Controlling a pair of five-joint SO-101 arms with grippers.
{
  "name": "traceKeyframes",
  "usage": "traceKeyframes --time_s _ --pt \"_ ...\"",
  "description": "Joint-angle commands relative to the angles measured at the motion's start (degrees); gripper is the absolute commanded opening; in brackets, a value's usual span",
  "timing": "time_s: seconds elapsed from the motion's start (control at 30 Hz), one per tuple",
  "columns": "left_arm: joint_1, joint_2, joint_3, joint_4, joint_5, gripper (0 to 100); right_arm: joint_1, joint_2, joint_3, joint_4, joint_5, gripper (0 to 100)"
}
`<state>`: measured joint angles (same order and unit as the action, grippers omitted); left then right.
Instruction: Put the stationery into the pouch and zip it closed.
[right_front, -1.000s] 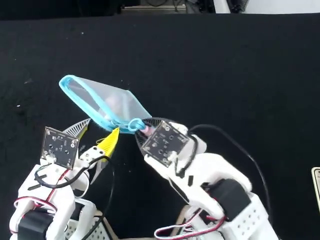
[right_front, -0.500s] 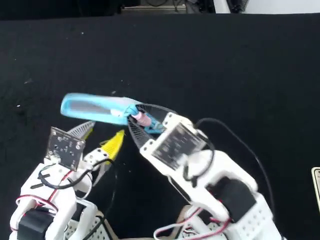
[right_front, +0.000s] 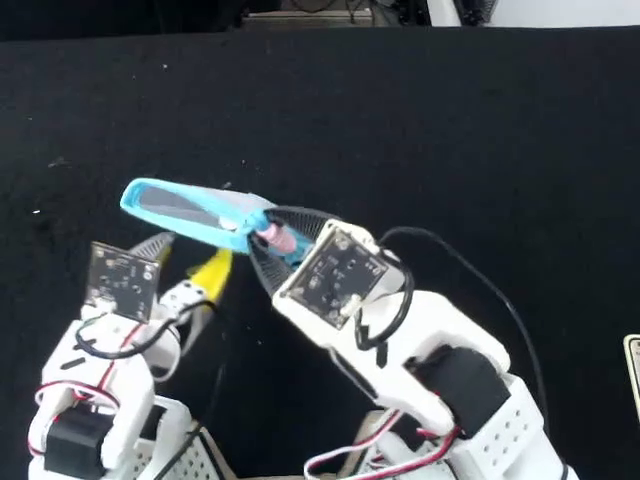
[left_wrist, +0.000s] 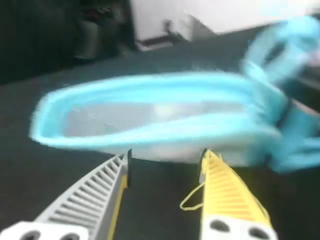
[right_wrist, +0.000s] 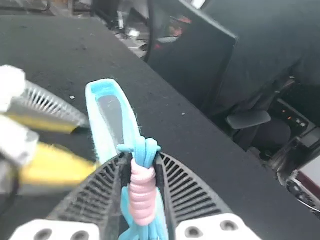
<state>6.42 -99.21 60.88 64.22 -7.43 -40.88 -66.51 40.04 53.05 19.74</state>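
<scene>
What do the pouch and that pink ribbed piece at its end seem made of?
The pouch looks like soft see-through plastic, edged in matte light-blue trim, likely fabric. The pink piece is ribbed and matte, perhaps rubber or wound cord.

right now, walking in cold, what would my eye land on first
The translucent pouch with bright blue trim, near the middle of the black table, is pinched at one end by the right gripper, with a pink coiled piece between its fingers. Next, the left gripper, open, has its grey and yellow fingers just beside the pouch.
</scene>
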Motion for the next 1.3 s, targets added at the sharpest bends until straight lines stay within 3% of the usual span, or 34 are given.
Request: traceKeyframes --time_s 0.0,0.17,0.5,0.7,0.8,1.0,1.13,1.27 --pt "-2.7 0.3 0.7 -7.4 -1.1 23 -4.3 0.3 -3.9 1.4 -0.5 1.1" --pt "-3.4 0.3 5.9 -15.6 -1.1 23 -8.2 0.0 -4.0 1.8 -0.3 1.1" --pt "-5.5 0.3 6.9 -19.3 3.2 23 -9.1 0.5 -4.1 1.1 -0.1 1.1" --pt "-5.9 0.3 6.8 -21.3 9.8 23 -8.7 0.5 -4.1 0.5 -0.1 1.1" --pt "-5.8 -0.3 5.7 -16.9 9.7 23 -8.6 0.4 -4.7 0.6 -0.1 1.1" --pt "-3.7 -0.3 -6.0 2.6 9.2 24 -8.6 0.5 -7.3 0.5 -0.1 1.1" --pt "3.1 -0.3 -12.1 12.8 5.5 24 -8.6 0.6 -7.1 0.5 -0.1 1.1" --pt "11.6 -0.3 -13.8 16.3 5.4 24 -8.6 0.6 -7.1 0.5 -0.1 1.1"
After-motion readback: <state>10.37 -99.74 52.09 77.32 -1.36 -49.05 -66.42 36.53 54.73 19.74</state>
